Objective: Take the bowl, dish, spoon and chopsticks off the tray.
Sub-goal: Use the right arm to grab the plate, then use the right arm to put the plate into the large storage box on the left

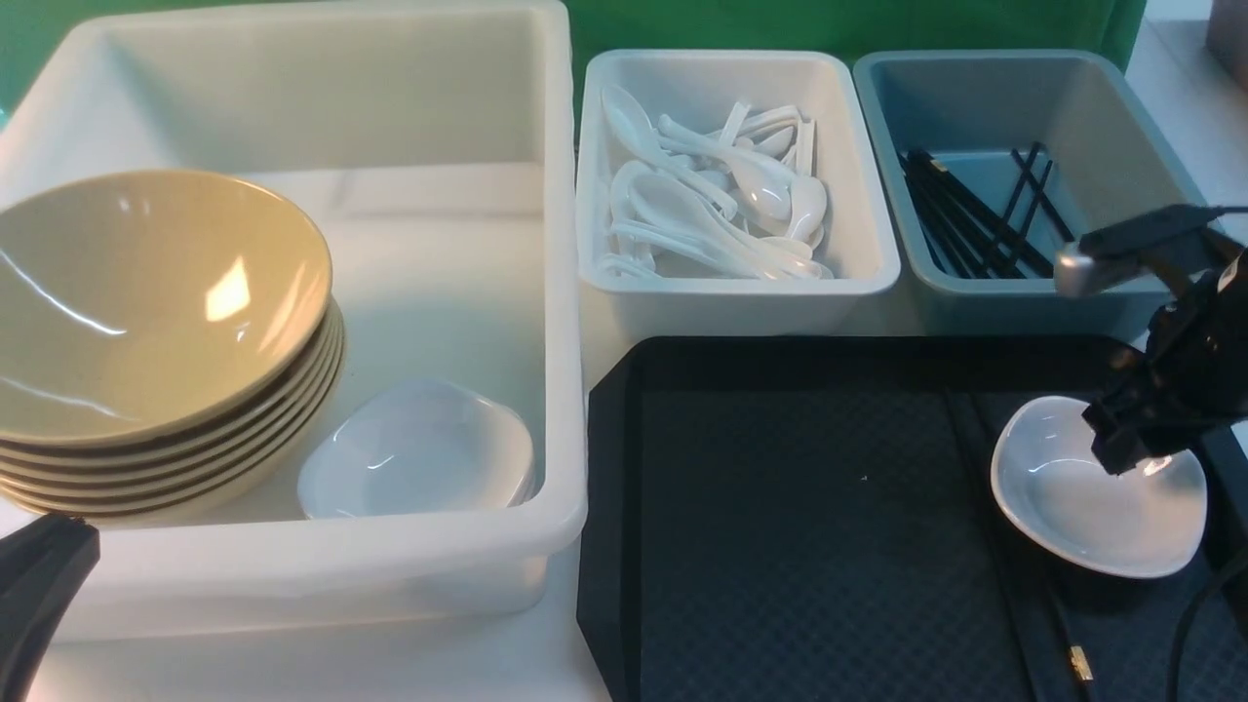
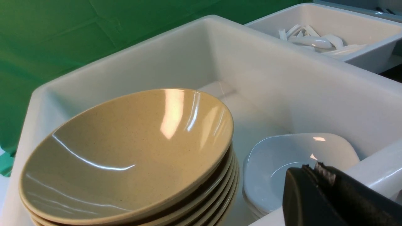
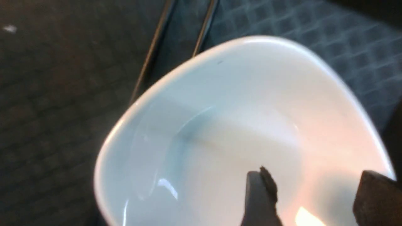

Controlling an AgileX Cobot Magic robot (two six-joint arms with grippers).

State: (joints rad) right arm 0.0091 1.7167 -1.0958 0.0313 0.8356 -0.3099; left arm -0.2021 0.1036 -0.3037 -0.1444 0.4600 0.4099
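Our white tub (image 1: 556, 292) holds stacked tan bowls (image 1: 146, 292) and white dishes (image 1: 414, 448); one white bin (image 1: 858, 175) holds spoons (image 1: 721, 195), the grey-blue bin (image 1: 1111, 127) chopsticks (image 1: 975, 219). The black tray (image 1: 780, 507) lies on a white table (image 1: 390, 673) before a green backdrop (image 1: 829, 24). On its right side the dish (image 1: 1072, 507) sits under our right gripper (image 1: 1131, 456), jaws spread.

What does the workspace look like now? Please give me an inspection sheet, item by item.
Surface: white table bearing the black tray.
Job's things: dish and chopsticks on the tray; no bowl or spoon there.
Clutter: tan bowls and white dishes in the white tub; spoons in the white bin; black sticks in the grey-blue bin.
Grippers: right gripper open above the dish; left gripper shut by the tub.
Cables: black cable by the tray's right side.
Surroundings: green backdrop.
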